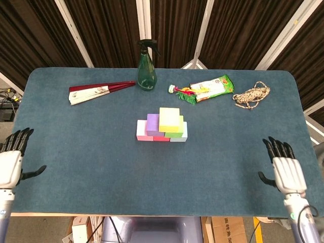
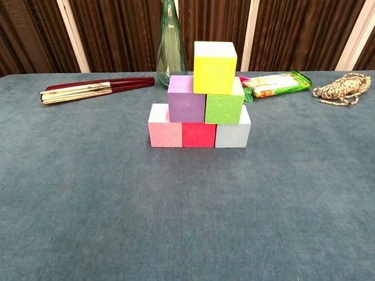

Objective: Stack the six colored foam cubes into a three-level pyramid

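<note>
**Six-cube pyramid stands mid-tabletop, both hands empty**

Far behind the pyramid stand a green spray bottle, a folded fan to its left, a snack packet and a rope bundle to the right. The yellow cube tops purple, green, pink, red and pale blue. Left hand and right hand hover at the near corners, fingers spread, holding nothing. The tabletop is dark teal; dark curtains hang behind.

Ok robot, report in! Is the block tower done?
Both robot hands open, left, right, clear of the pyramid. Six cubes stacked, three levels, yellow cube on top. Nothing in the way.
</note>
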`<state>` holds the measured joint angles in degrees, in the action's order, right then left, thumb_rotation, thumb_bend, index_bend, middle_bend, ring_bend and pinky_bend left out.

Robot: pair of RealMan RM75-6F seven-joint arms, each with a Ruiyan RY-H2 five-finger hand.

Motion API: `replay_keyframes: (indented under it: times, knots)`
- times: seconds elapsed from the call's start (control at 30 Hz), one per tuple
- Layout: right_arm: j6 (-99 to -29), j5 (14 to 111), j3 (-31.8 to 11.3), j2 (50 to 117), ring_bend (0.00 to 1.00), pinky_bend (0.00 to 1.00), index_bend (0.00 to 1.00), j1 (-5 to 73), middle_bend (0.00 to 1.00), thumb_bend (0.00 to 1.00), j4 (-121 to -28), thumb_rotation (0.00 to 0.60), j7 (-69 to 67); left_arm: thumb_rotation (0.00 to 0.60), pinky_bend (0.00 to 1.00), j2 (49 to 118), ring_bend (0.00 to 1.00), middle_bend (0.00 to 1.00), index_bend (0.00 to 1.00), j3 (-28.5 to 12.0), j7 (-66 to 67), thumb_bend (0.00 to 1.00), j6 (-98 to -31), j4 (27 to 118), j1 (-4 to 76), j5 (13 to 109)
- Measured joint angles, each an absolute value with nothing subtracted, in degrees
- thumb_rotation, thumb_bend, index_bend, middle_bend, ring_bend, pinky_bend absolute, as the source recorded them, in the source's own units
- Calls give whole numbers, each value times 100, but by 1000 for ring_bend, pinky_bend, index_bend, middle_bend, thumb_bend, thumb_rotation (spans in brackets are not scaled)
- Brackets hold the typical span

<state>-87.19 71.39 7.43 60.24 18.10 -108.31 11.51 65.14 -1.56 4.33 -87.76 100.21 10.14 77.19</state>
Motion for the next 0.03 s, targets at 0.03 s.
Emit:
replay_keyframes:
  times: [0.03]
  knots:
    - [-8820,7352,792,6056,0,0,0,1692,0,292,-10685,600,1020,600,18,6528,0,27,0,-124,396,98,-8794,9949,968,7753]
